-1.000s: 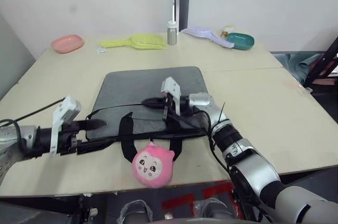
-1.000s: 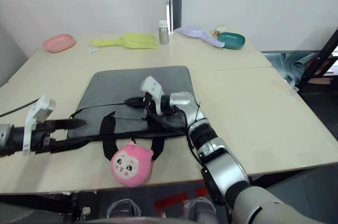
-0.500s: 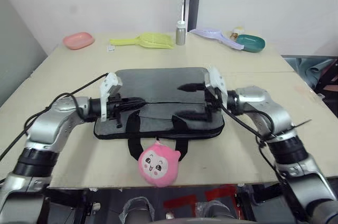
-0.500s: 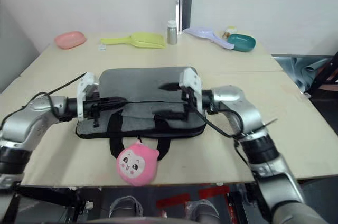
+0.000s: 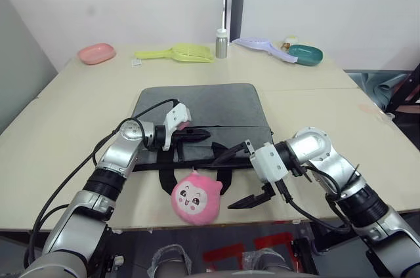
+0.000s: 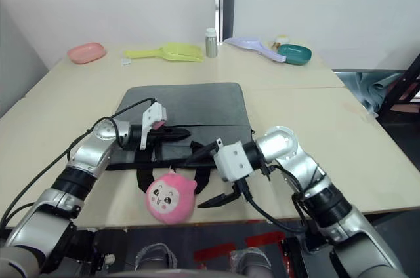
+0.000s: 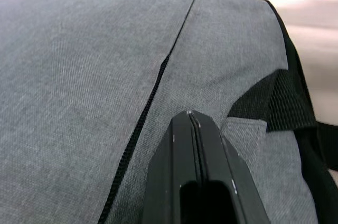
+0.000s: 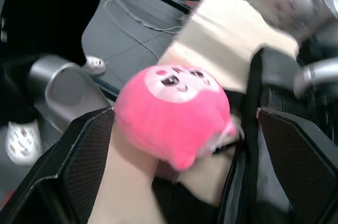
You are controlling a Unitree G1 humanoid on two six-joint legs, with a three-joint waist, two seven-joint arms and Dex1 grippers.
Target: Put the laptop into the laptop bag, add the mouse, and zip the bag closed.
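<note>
No brand name, label or writing can be read on anything. A grey fabric rectangular laptop bag with black trim (image 5: 197, 104) lies flat at the centre of the pale wooden bench (image 5: 72, 127). A thin black zipper line crosses its top, and its black strap handles (image 5: 172, 172) loop off the 6 o'clock edge. Whether anything is inside the bag cannot be seen.

The left end effector (image 5: 200, 134) rests low over the bag's 6 o'clock half, its two black fingers pressed together with nothing between them. The right end effector (image 5: 241, 176) hangs at the bag's 5 o'clock corner, fingers spread wide and empty, one over the bag's edge and one over the bench top.

A round pink plush toy with a cartoon face (image 5: 195, 198) sits on the handles at 6 o'clock, framed between the right fingers in the wrist view.

At 12 o'clock stand a small metal bottle (image 5: 222, 43), a yellow plastic scoop (image 5: 180, 53), a pink dish (image 5: 97, 52) and a teal dish (image 5: 306, 53).
</note>
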